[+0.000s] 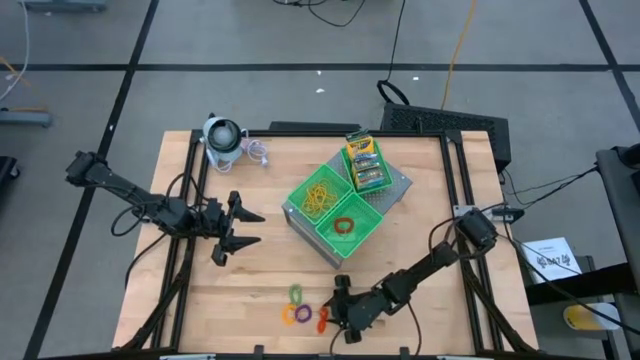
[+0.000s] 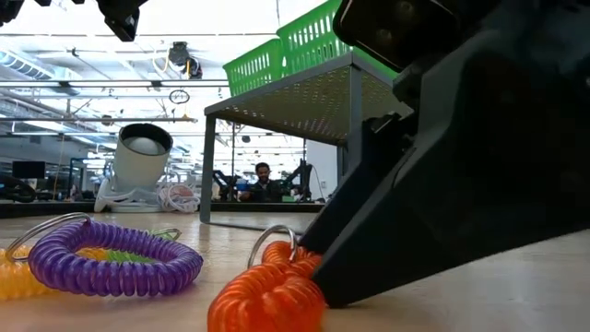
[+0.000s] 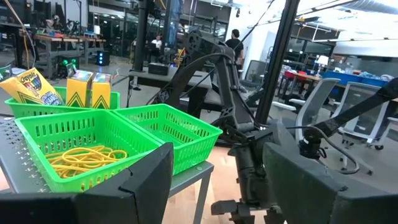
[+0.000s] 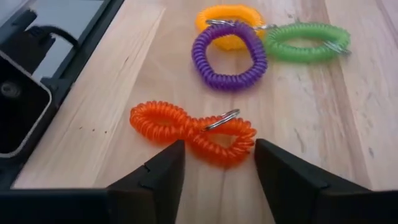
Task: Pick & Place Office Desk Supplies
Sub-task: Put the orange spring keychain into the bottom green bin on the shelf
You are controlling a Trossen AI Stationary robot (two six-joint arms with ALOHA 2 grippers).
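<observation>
Several coil rings lie on the wood near the table's near edge: orange (image 4: 193, 130), purple (image 4: 229, 56), yellow (image 4: 229, 15) and green (image 4: 305, 40). My right gripper (image 4: 219, 168) is open and low at the table, its fingers standing on either side of the orange ring's far end. The orange ring (image 2: 272, 293) lies flat, twisted into a figure eight. My left gripper (image 1: 258, 228) hangs open above the table, left of the trays. The card boxes (image 1: 365, 165), the rubber bands (image 1: 320, 197) and a red ring (image 1: 345, 225) each lie in a green tray. My right gripper comes at the orange ring's far loop slanting down from the table's right side, with one finger on each side of it. I cannot tell whether a finger touches the ring. The ring lies flat on the wood.
Three green trays on a raised grey base (image 1: 395, 195) stand mid-table, beyond the rings. A grey-white round gadget (image 1: 222, 135) sits at the far left corner. A black frame edges the table (image 4: 37, 74). Bare wood lies between the left gripper and the rings.
</observation>
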